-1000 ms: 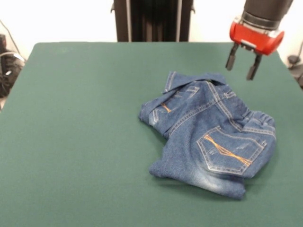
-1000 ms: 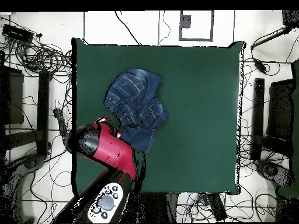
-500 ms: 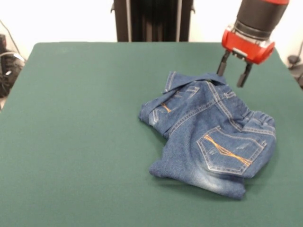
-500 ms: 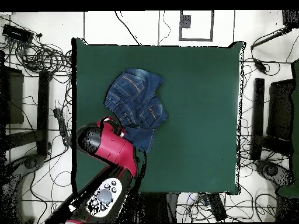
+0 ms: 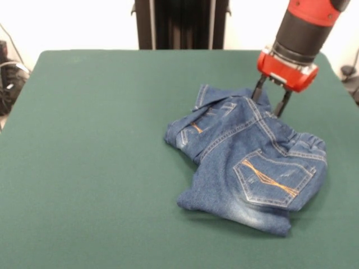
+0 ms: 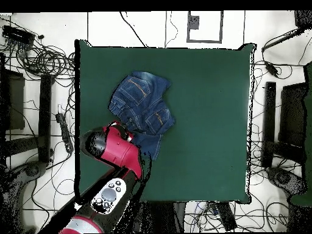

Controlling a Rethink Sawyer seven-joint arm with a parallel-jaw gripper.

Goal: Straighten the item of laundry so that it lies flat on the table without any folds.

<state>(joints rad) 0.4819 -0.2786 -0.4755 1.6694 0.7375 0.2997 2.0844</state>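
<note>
Jeans [image 5: 247, 162] lie crumpled, folded over themselves, right of centre on the green bench [image 5: 101, 168]. The end effector [image 5: 268, 102], fingers apart, has descended over the last second to the garment's far edge, apparently straddling a fold; a grasp seems imminent. No brand or writing is legible.

The jeans [image 5: 247, 162] under me are blue denim, faded whitish in patches, with orange stitching crossing the back pocket. The table [image 5: 95, 140] is dark green. My hand [image 5: 268, 102] is black-fingered below a red collar.
</note>
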